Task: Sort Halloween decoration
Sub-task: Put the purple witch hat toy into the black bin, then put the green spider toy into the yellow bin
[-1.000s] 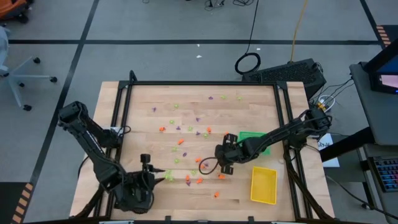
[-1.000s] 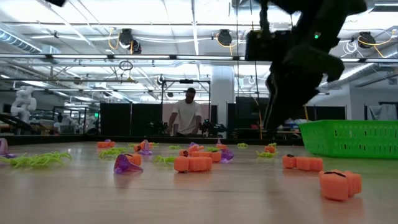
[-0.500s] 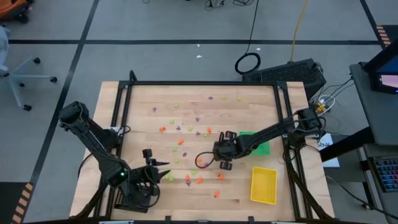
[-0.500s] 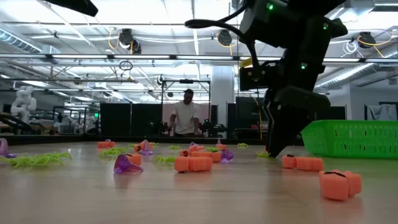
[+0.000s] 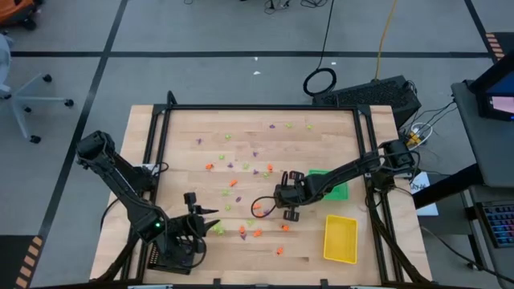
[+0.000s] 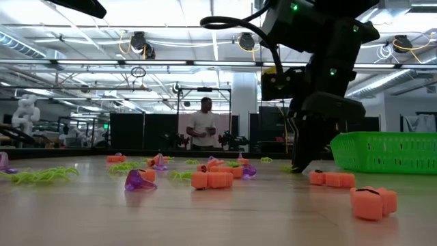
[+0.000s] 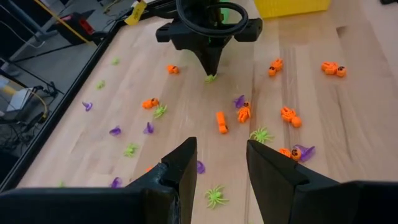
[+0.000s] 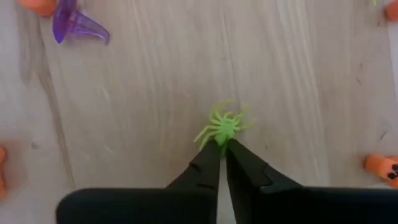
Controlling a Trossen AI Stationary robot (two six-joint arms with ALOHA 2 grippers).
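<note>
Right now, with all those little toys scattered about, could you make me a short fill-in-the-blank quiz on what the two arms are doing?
1. The right gripper is pinching a tiny lime green ____.
2. The right gripper's fingers are ____ on that toy.
3. The left gripper hovers above the table with its fingers ____, holding nothing.
4. The tray nearest the table's front right corner is coloured ____.

Missing words: spider; shut; open; yellow

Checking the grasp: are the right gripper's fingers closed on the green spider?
Yes, the right gripper has its fingertips pinched together on the lime green spider on the table.
</note>
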